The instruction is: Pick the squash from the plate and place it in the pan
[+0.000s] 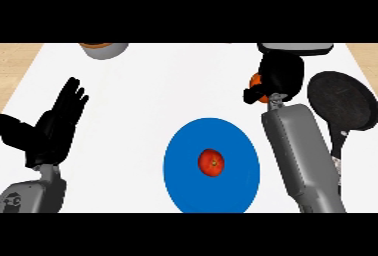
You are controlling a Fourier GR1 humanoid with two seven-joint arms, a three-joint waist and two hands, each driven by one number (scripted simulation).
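While the right hand [279, 75] curled round an orange squash [255, 80] beside the pan [341, 100] near the table's far right corner, it risked releasing short; left hand [55, 120] rested open

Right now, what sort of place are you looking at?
Probably a kitchen counter: a white worktop with wood at its edges holds a black pan, a blue plate with a red-orange vegetable on it, and a bowl at the far edge.
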